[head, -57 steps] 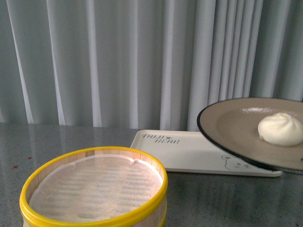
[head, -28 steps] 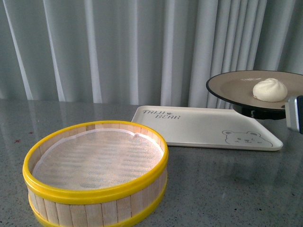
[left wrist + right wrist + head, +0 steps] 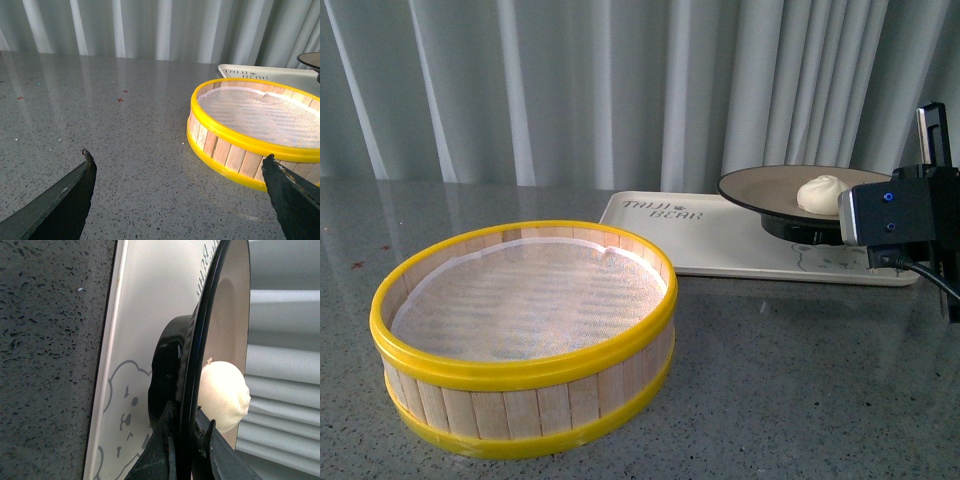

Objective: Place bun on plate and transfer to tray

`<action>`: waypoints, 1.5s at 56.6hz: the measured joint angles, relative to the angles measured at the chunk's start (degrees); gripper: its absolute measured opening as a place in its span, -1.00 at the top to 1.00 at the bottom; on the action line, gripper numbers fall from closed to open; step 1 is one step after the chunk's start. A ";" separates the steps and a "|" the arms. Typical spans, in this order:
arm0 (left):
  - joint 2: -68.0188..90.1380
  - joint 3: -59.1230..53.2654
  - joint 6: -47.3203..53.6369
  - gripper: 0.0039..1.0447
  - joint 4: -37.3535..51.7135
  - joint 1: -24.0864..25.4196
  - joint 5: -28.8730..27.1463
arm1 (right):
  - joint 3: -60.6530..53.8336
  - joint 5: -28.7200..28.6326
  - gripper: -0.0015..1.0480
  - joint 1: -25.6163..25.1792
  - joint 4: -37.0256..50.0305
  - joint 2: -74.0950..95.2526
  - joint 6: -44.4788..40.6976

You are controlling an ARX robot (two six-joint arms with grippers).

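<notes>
A grey speckled table (image 3: pixel 800 380) is shown in front of a pale pleated curtain (image 3: pixel 570 90). A round wooden steamer basket (image 3: pixel 520 370) with yellow rims is seen at the near left, lined with white mesh and holding nothing.

Behind it, to the right, the cream tray (image 3: pixel 720 240) is laid flat, with its lettering at the left end. The plate (image 3: pixel 760 187) is held level over the right half of the tray. 1 bun (image 3: pixel 821 193) is seated on the plate, toward its right side.

In the right wrist view, the right gripper (image 3: pixel 186 412) is seen clamped on the plate's black rim, 1 finger above and 1 below. Whether the plate's foot is touching the tray or is just above it cannot be told.

The left gripper (image 3: pixel 177 156) is shown spread wide above bare table beside the basket, with nothing between its 2 fingers.

The first part of the task is judged done, since the bun is on the plate. The transfer is judged nearly done. Setting the plate fully down and releasing the rim appear to be left.
</notes>
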 joint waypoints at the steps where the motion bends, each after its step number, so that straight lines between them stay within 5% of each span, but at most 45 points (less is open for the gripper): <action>1: 0.00 0.00 0.00 -0.88 0.00 0.00 0.00 | 0.33 0.00 0.95 0.02 -0.17 0.24 0.00; 58: 0.00 0.00 0.00 -0.88 0.00 0.00 0.00 | 10.93 1.70 0.95 3.15 -2.40 10.80 4.28; 85: 0.00 0.00 0.00 -0.88 0.00 0.00 0.00 | 6.29 1.51 -0.44 4.79 -6.05 3.93 11.04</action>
